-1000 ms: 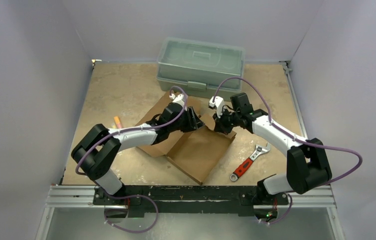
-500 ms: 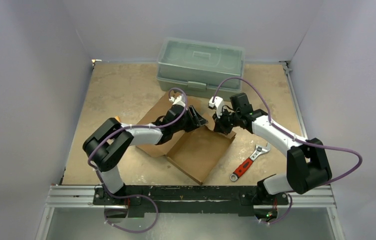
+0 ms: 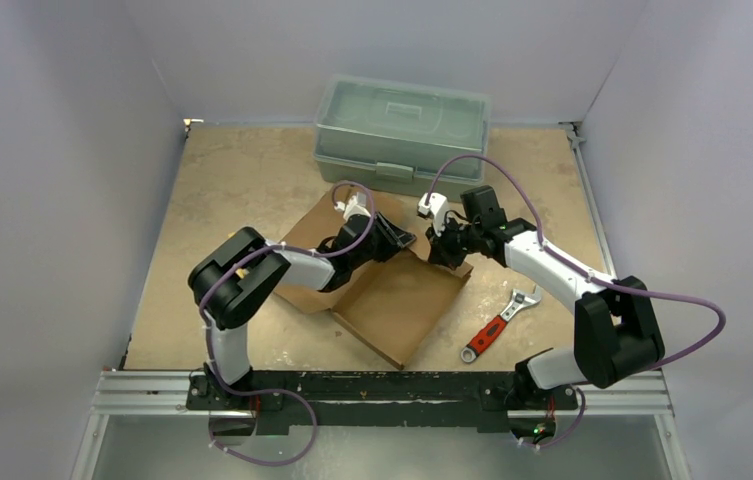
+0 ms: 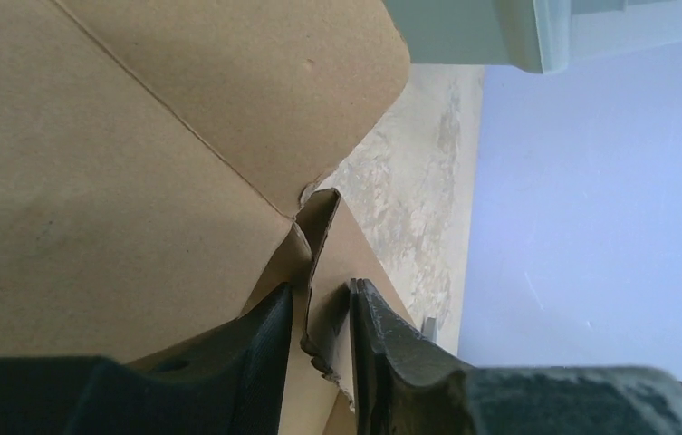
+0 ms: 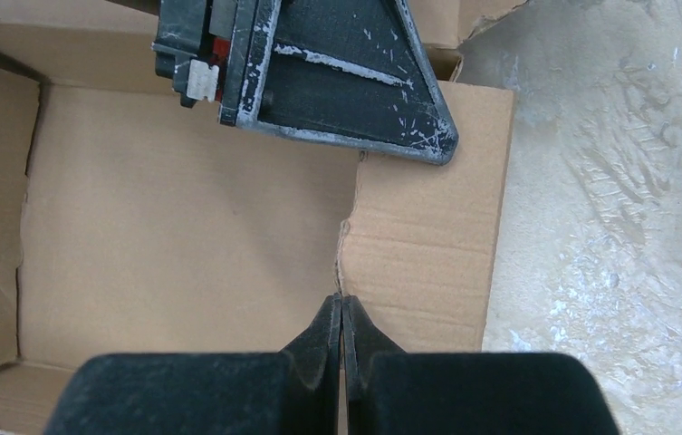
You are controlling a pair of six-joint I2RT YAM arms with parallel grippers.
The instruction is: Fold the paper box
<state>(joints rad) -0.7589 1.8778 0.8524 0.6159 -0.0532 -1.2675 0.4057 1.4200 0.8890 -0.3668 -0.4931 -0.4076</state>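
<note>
From above, the box (image 3: 392,300) lies on the desk (image 3: 242,170), with the left hand (image 3: 399,240) and right hand (image 3: 440,250) at its far corner. Left wrist: the left hand (image 4: 321,313) pinches a thin flap (image 4: 323,245). Right wrist: the right hand (image 5: 341,317) is pressed together at a crease. The cardboard looks light and stiff; grip the flap edges.

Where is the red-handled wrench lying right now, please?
In the top view, the wrench lies on the right side, just right of the paper box.
</note>
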